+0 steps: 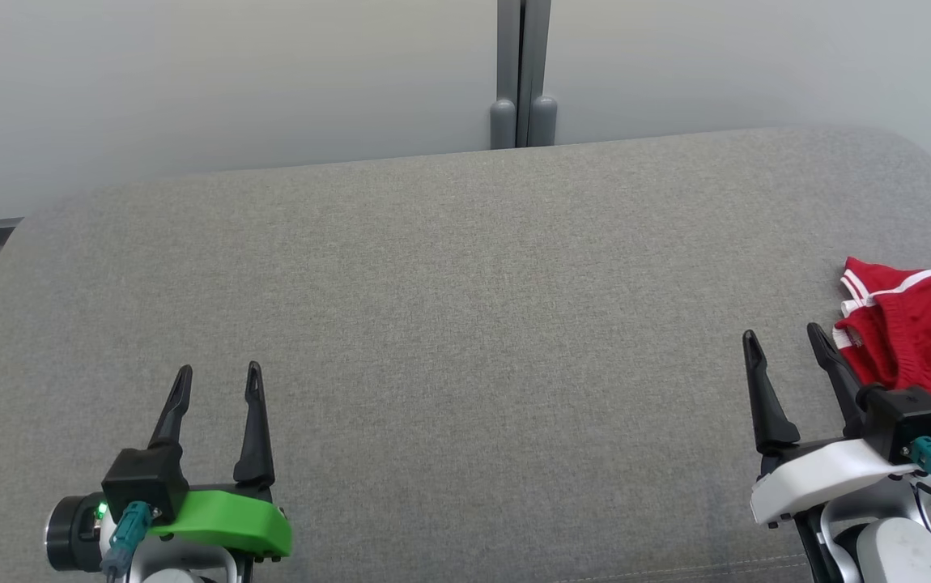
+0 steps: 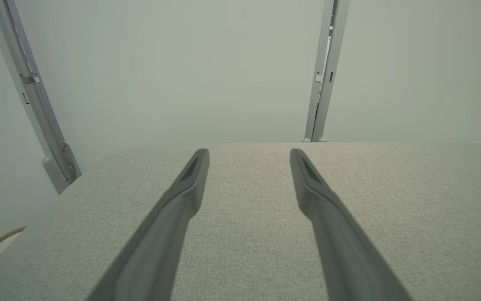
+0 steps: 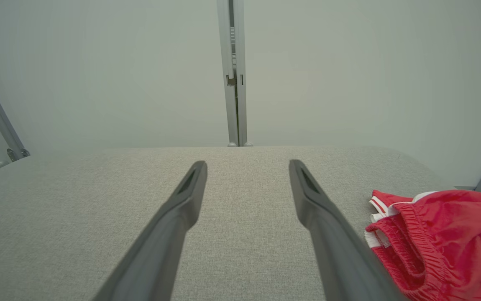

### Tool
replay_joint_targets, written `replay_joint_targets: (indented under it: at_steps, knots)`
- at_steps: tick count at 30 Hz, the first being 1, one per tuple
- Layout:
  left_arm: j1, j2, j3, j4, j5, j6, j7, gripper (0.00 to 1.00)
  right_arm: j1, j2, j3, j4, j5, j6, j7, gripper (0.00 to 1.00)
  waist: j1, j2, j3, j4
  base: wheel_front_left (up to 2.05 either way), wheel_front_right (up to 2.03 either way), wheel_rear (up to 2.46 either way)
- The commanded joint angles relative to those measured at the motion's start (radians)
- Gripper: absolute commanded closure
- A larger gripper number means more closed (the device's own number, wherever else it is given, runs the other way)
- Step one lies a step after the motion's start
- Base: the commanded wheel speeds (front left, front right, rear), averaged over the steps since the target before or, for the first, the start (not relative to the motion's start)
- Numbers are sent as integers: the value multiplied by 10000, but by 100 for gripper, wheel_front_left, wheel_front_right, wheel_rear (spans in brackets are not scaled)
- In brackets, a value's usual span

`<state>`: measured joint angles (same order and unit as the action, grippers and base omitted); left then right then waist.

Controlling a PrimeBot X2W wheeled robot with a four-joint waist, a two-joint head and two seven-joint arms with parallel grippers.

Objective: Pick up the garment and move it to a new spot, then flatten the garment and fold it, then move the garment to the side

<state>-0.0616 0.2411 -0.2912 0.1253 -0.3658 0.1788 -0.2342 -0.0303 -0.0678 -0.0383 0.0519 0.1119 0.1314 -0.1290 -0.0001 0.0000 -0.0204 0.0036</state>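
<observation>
We are hovering our left gripper and right gripper, fingers spread wide, empty, right one just beside the crumpled red white-striped garment.

I saw the garment lying on the padded surface at its right edge, just beside my right gripper. My left gripper sat well apart, near left. A post stood behind the surface.
</observation>
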Motion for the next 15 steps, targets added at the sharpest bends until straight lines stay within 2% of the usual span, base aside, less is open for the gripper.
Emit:
replay_joint_targets:
  at_steps: [1,10,11,15]
  knots:
    - [52,88,16,15,-25,63,26,0,54,16,11,-59,-38,-16,-6,0,1,0,0,-3,0,0,0]
    - [99,157,-7,62,-95,171,166,0,30,29,40,-69,-30,-16,-24,0,1,0,-18,-13,0,0,0]
    - [11,61,-10,76,-86,98,178,100,6,20,43,13,11,0,-5,100,1,0,-18,-14,0,0,0]
    - [83,-45,6,89,-577,-6,206,100,-73,32,-154,235,554,0,210,100,1,0,-13,-16,0,0,0]
